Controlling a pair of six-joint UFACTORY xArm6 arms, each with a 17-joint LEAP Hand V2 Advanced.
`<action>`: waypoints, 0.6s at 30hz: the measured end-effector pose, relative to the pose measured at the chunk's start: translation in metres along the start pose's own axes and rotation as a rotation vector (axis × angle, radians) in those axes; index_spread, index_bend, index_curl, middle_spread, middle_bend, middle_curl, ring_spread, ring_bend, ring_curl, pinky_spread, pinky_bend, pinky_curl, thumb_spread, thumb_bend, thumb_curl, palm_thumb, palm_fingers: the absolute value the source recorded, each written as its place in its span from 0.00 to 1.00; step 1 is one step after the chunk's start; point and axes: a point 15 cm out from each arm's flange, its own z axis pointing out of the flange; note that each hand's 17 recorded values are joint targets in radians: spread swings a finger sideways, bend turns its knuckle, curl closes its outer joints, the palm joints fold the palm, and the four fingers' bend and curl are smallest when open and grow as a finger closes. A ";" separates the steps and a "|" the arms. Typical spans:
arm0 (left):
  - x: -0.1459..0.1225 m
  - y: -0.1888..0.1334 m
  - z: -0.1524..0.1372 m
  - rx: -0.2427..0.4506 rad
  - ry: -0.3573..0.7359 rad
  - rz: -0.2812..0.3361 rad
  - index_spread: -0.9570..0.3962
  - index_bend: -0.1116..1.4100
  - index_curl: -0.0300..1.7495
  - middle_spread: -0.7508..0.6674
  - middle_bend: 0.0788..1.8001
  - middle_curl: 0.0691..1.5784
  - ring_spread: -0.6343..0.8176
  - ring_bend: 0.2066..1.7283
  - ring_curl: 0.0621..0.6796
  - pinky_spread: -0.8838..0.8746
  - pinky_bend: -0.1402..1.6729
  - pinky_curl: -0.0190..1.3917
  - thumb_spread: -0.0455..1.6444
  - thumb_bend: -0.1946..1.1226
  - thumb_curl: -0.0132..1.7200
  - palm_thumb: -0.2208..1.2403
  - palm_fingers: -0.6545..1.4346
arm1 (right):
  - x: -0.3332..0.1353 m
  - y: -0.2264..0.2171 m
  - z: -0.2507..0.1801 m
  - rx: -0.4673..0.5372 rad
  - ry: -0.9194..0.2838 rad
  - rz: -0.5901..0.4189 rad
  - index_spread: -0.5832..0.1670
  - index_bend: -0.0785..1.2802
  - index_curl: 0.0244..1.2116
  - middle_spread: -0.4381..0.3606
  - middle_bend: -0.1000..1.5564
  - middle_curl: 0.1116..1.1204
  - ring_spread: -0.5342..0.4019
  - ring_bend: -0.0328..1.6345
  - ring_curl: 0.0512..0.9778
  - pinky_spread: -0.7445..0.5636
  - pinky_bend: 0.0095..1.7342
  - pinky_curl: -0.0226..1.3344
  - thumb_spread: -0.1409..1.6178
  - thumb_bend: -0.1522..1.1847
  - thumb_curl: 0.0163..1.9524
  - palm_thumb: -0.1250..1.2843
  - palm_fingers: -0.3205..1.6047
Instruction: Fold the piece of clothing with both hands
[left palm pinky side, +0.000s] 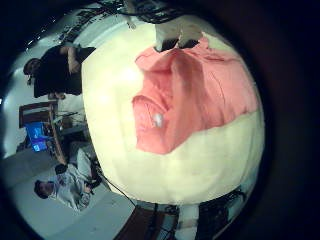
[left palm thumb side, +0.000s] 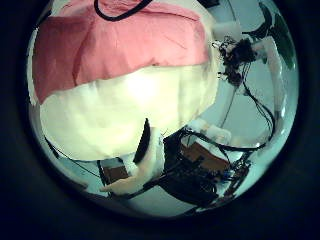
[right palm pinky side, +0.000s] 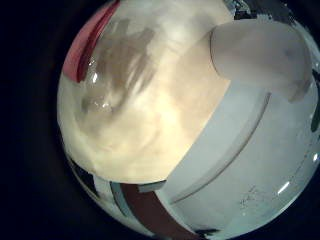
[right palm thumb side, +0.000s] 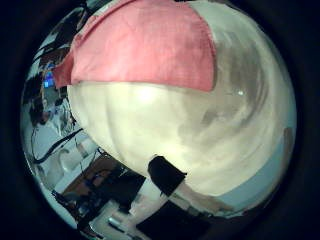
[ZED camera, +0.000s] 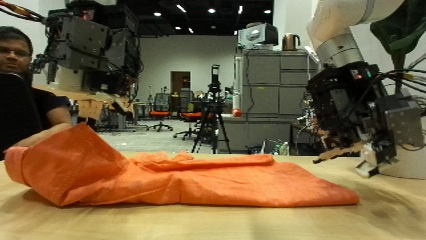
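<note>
An orange garment (ZED camera: 173, 175) lies bunched and partly folded on the pale wooden table (ZED camera: 213, 222). My left hand (ZED camera: 96, 45) hangs high above the garment's thicker end, fingers relaxed and holding nothing. My right hand (ZED camera: 357, 115) hangs above the table just past the garment's thin end, fingers pointing down, open and empty. The garment also shows in the left thumb side palm view (left palm thumb side: 120, 45) and the right thumb side palm view (right palm thumb side: 145, 45).
Bare table (right palm thumb side: 190, 120) lies around the garment on the right hand's side. A grey cabinet (ZED camera: 273, 95) and equipment stands (ZED camera: 213, 110) are in the room behind the table.
</note>
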 end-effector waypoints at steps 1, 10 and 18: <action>0.003 0.005 0.000 0.008 0.004 0.002 0.82 0.16 0.12 0.85 0.06 0.12 0.86 0.15 0.24 0.81 0.26 0.23 0.71 0.13 0.17 0.35 0.27 | -0.003 -0.002 0.004 -0.009 -0.002 -0.006 0.38 0.19 0.27 0.39 0.21 0.24 0.67 0.21 0.20 0.76 0.14 0.23 0.65 0.14 0.18 0.47 0.27; 0.020 0.038 -0.008 0.072 0.006 0.019 0.82 0.16 0.12 0.83 0.06 0.12 0.86 0.16 0.25 0.81 0.26 0.23 0.70 0.13 0.17 0.34 0.29 | -0.019 -0.014 0.032 -0.081 0.015 -0.033 0.39 0.17 0.24 0.47 0.22 0.24 0.58 0.27 0.23 0.77 0.12 0.22 0.65 0.10 0.18 0.55 0.34; 0.031 0.062 -0.013 0.092 0.003 0.034 0.82 0.16 0.13 0.83 0.07 0.13 0.85 0.16 0.25 0.81 0.25 0.23 0.69 0.13 0.17 0.33 0.29 | -0.017 -0.015 0.035 -0.097 0.049 -0.041 0.35 0.23 0.26 0.40 0.30 0.28 0.34 0.38 0.26 0.57 0.12 0.20 0.63 0.10 0.18 0.59 0.61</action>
